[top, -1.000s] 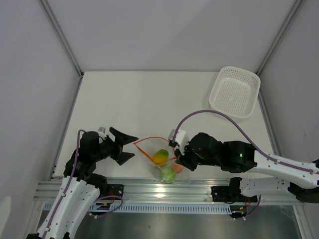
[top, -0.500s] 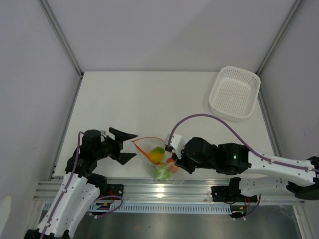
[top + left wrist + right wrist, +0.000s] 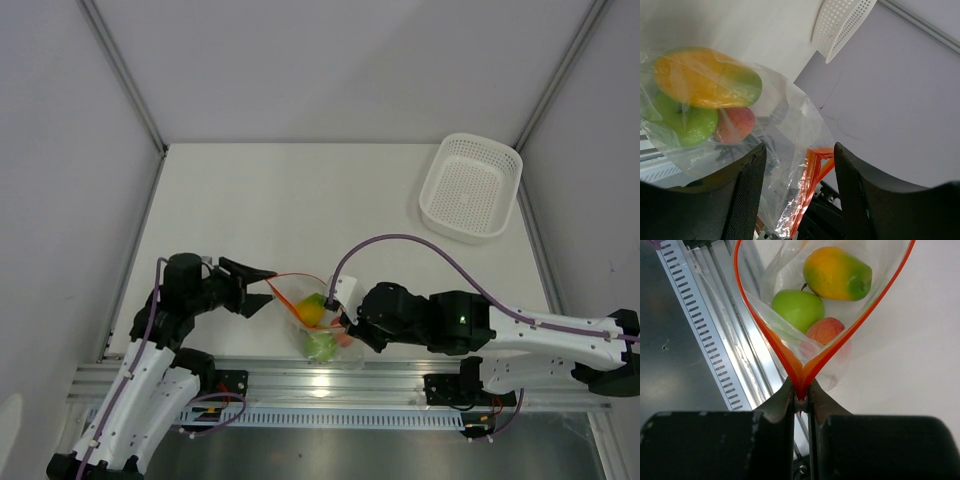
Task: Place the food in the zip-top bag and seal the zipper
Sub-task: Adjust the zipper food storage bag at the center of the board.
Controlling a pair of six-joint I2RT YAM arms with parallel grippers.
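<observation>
The clear zip-top bag (image 3: 318,322) lies near the table's front edge, mouth open, with all three fruits inside: a lime-green ball (image 3: 797,308), a yellow-orange piece (image 3: 838,274) and a smaller red-orange one (image 3: 825,331). My right gripper (image 3: 801,402) is shut on one end of the red-orange zipper (image 3: 805,371), where its two strips meet. My left gripper (image 3: 799,195) is open with the zipper's other end (image 3: 812,177) between its fingers, not pinched. In the top view the left gripper (image 3: 262,288) sits at the bag's left corner and the right gripper (image 3: 345,322) at its right.
A white perforated basket (image 3: 470,185) stands at the back right of the table. The aluminium rail (image 3: 300,378) runs along the near edge just below the bag. Grey walls close in the left and right sides.
My left gripper began to close with the bag's left zipper end between its fingers. My right gripper lowered its end of the bag a little.
</observation>
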